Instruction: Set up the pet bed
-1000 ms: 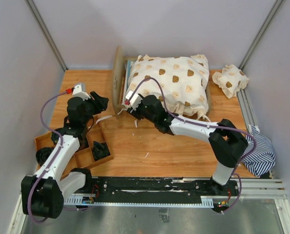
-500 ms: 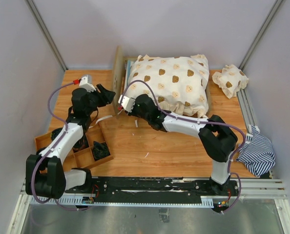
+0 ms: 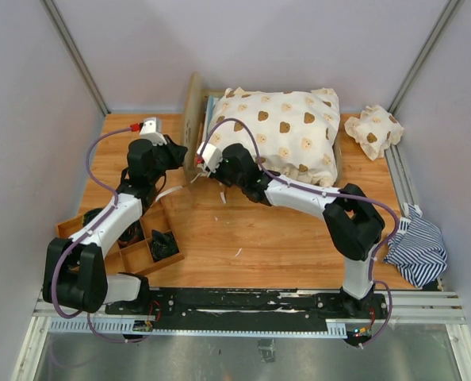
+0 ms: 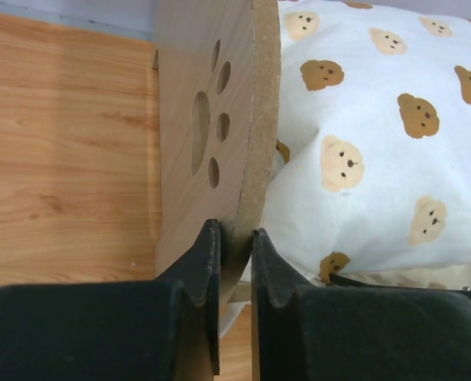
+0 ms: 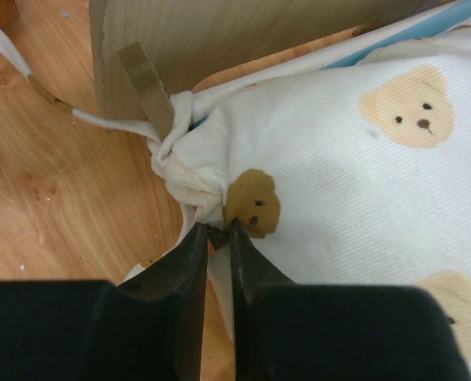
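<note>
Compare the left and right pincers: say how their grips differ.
The left pincer clamps the rigid plywood headboard by its edge; the right pincer pinches soft cloth, a corner of the bear-print cover. The left jaws nearly touch; the right jaws are held slightly apart by the cloth. Both are shut on something.

Overhead looks down; wrist cameras near the cover [image 4: 378, 119].

The bed [image 3: 193, 101] is draped with a bear-print cover [image 3: 279, 135]. The left gripper [image 3: 180, 154] is set at the headboard [image 3: 191, 131], the right gripper [image 3: 207, 167] at the cover's near corner.
</note>
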### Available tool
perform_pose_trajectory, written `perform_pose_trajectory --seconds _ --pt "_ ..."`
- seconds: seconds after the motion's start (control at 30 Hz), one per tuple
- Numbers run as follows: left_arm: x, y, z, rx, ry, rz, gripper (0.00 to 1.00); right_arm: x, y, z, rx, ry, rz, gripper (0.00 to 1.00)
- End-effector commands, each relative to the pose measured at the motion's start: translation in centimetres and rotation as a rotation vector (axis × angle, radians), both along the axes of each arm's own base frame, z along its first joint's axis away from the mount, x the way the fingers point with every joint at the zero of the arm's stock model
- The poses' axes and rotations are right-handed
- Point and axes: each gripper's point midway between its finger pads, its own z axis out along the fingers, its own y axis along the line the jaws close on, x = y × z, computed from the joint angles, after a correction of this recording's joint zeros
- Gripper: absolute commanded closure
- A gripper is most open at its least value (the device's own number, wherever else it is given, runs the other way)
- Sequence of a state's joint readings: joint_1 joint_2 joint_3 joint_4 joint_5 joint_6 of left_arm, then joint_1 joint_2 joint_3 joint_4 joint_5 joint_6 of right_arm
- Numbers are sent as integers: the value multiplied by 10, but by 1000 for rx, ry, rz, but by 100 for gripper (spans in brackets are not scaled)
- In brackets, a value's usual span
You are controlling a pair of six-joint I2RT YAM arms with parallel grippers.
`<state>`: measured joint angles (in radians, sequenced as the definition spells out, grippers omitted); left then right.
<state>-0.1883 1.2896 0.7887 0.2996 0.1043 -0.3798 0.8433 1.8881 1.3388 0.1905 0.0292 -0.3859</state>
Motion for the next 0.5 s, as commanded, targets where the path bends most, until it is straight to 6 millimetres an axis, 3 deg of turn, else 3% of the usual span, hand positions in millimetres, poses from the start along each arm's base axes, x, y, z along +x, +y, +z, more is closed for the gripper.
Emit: perform_pose_trajectory --seconds 0.0,0.2,0.47 --pt "0 -4 14 39 -54 0 98 20 -11 -10 77 113 -104 100" --pt "-4 -6 22 48 -80 -5 100 34 -20 1 177 189 -188 100" --pt "-9 -8 18 50 -75 -8 100 35 -15 -12 191 253 -174 100"
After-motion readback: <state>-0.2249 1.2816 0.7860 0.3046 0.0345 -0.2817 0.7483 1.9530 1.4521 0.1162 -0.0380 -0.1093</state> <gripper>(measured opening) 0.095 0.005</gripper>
